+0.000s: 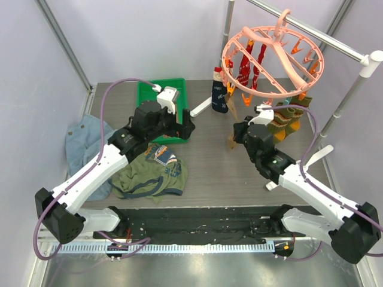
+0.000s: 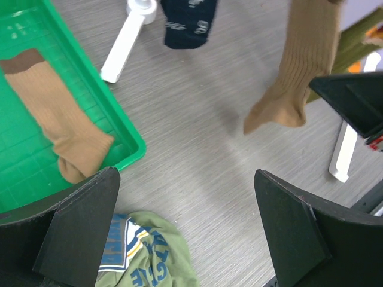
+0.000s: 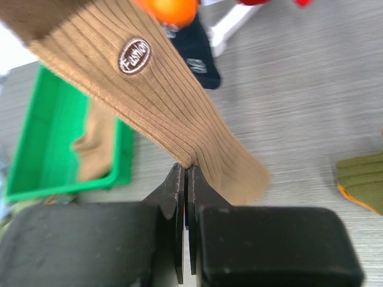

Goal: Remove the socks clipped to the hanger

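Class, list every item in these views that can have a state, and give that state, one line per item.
left gripper, open, empty.
right gripper, shut on the hanging tan sock.
hanging tan sock, clipped at its top, pinched lower down.
loose tan sock, unclipped, lying in the green tray.
navy sock, hanging from the hanger.
red socks, hanging.
olive socks, hanging.
hanger, hooked on the rail.
T-shirt, crumpled.

From my console I see a grey wood-grain table. At its far edge sits a green tray with a tan sock in it. An olive-green T-shirt lies crumpled nearer the arm bases, and a pale blue denim garment is bunched at the left edge. A white foot of the rail stand rests just right of the tray.
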